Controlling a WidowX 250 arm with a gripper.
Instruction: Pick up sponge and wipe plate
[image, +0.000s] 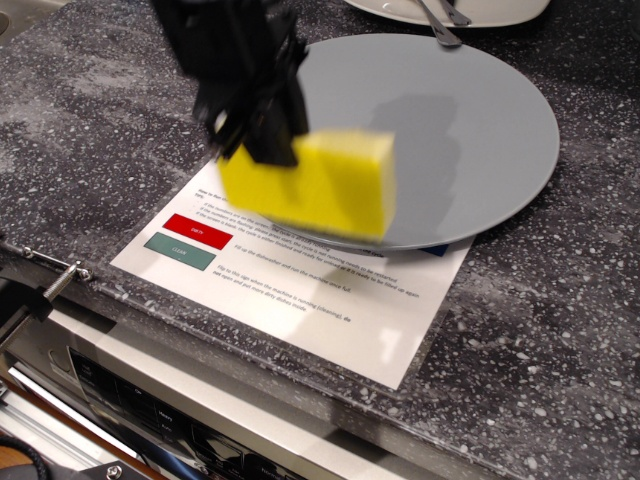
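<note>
Metal clamp hardware (62, 276) sits at the far left on the counter's front edge, with an appliance control panel (190, 425) below it along the bottom. Next to that, a white printed sheet (330, 310) lies flat on the dark speckled countertop (90, 130), with a red label (198, 231) and a green label (179, 251) near its left corner and lines of small text I can't read from here. Above the sheet hangs the black gripper (262, 135), coming down from the top of the view, a bit blurred; its jaws are clamped on the left end of the sponge (318, 186). That yellow block is lifted off the paper and held in the air, long side roughly level, hovering over the near-left rim of the plate (470, 130), with its right end reaching in over the grey-blue surface. I can't tell whether its underside touches the plate. A soft shadow falls on the plate to the right of the sponge. The plate itself rests on the counter with its near edge overlapping the top of the sheet. Further right and up, at the top edge, part of a white dish (500, 12) shows with metal cutlery (440, 22) lying in it, close beside the plate's far rim
</note>
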